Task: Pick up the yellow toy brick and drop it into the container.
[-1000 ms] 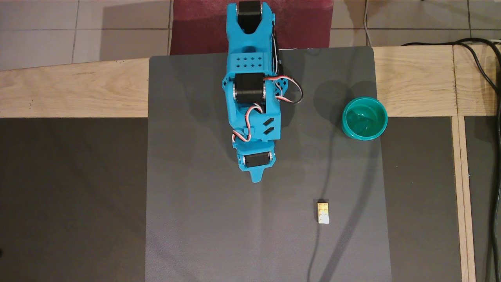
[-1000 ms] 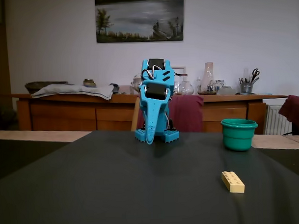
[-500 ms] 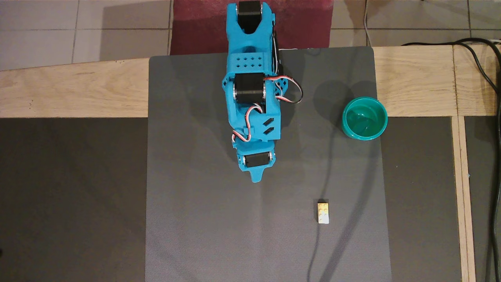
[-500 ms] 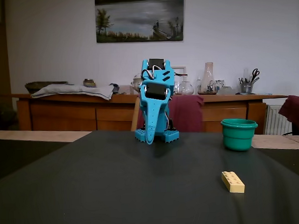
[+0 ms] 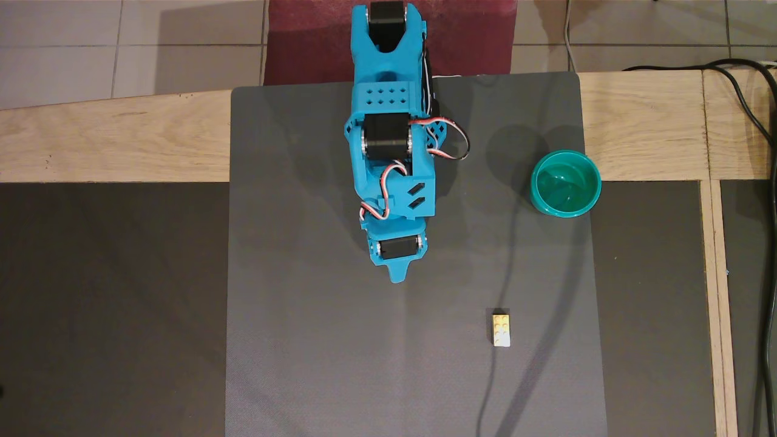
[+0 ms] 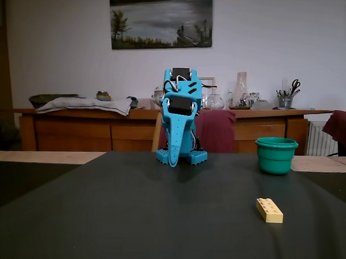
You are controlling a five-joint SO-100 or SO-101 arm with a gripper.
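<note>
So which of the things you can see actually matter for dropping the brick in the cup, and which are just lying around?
Part of the job:
- yellow toy brick, lying on the grey mat
- teal cup, empty, at the mat's edge
- blue arm, folded, fingers touching nothing

Just lying about:
- black cables
- sideboard clutter behind
- wall painting

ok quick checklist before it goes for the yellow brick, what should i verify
1. Yellow toy brick lies flat on the grey mat, studs up, nothing touching it: ok.
2. Container upright, nothing seen inside in the overhead view: ok.
3. Path from gripper to brick is bare mat: ok.
4. Jaws together and holding nothing, so they must open first: not ok yet.
5. Brick and container stand well apart, so the cup should not hinder the grasp: ok.
6. Black cables lie off to the right of the mat: ok.
</note>
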